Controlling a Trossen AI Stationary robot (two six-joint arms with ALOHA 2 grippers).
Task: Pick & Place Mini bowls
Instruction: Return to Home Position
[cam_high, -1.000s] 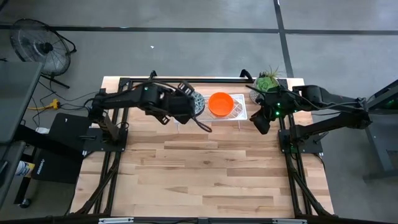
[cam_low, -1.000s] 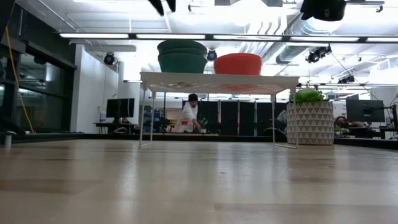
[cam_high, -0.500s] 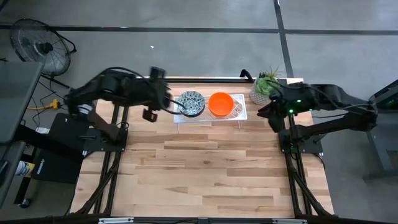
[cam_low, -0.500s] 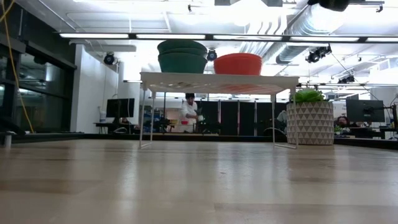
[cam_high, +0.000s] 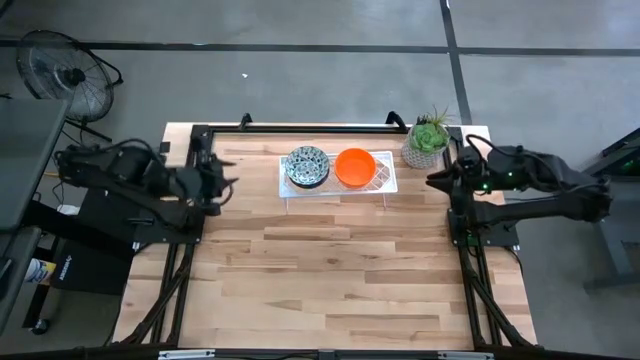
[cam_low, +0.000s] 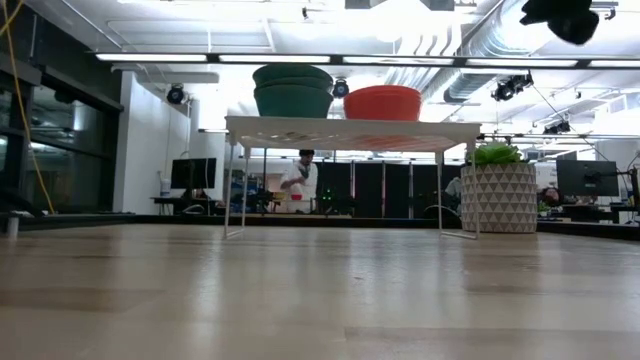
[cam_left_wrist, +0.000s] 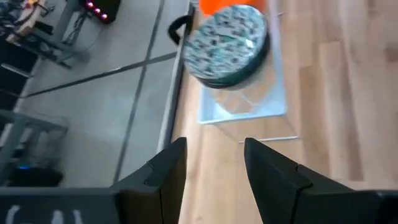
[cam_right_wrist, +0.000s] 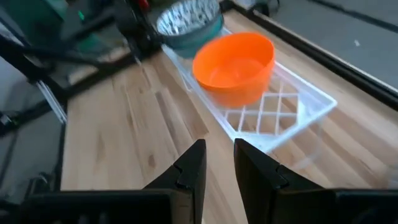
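Observation:
A white wire rack (cam_high: 385, 181) stands at the table's far middle. On it sit a stack of grey-and-white mosaic mini bowls (cam_high: 307, 165) (cam_left_wrist: 227, 46) and, to their right, an orange mini bowl (cam_high: 355, 167) (cam_right_wrist: 235, 62). In the low view both stand on the rack's top (cam_low: 350, 130), the mosaic stack (cam_low: 293, 90) left of the orange bowl (cam_low: 383, 102). My left gripper (cam_high: 226, 184) (cam_left_wrist: 214, 162) hovers open at the table's left edge, pointing at the rack. My right gripper (cam_high: 434, 182) (cam_right_wrist: 219, 163) hovers right of the rack, its fingers a little apart with nothing between them.
A pale patterned pot with a green plant (cam_high: 427, 140) (cam_low: 497, 195) stands at the far right corner, just behind my right gripper. Bare wooden tabletop (cam_high: 330, 270) stretches from the rack to the near edge. A person (cam_low: 300, 180) moves in the room far behind the table.
My left gripper has drawn away from above the mosaic bowls toward the table's left edge, rolling as it went. My right gripper has pulled back from beside the rack toward the right edge. The bowls and the rack have stayed put.

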